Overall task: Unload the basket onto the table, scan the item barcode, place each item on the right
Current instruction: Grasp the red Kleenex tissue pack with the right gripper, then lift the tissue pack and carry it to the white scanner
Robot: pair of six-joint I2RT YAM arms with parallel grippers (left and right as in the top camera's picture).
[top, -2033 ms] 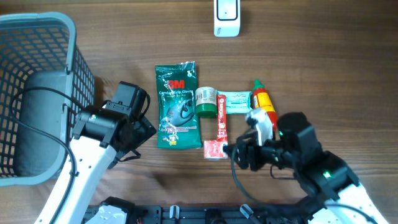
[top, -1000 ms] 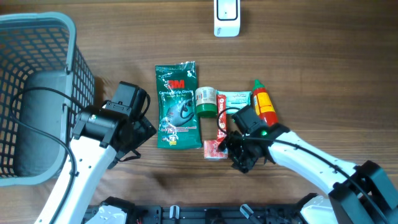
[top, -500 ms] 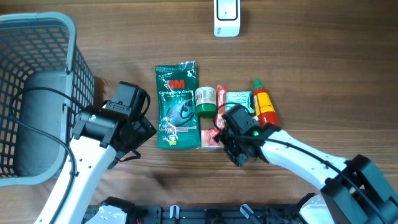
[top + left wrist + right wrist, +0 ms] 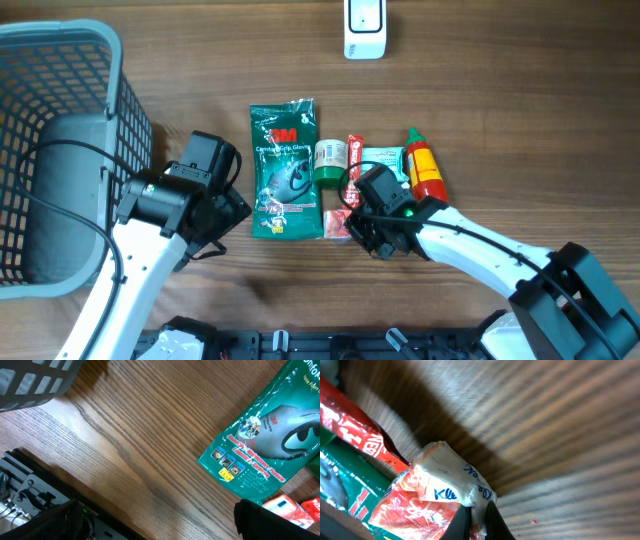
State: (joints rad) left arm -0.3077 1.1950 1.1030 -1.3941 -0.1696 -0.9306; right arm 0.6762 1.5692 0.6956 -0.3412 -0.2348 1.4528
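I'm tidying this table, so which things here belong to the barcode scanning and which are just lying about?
In the job: red crinkly tissue pack, pinched by right tool; white plastic scanner.
Lying about: green foil glove packet; green-lidded pot; teal sachet; red squeeze bottle; grey plastic basket.

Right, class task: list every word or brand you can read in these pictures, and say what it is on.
"3M": on the green pack.
"Kle", rest folded away: on the orange pack.
Red wrapper: white letters, too blurred to read.
Green pack's small print: "Comfort Grip", "Assembly, Maintenance, Plumbing, Gardening".
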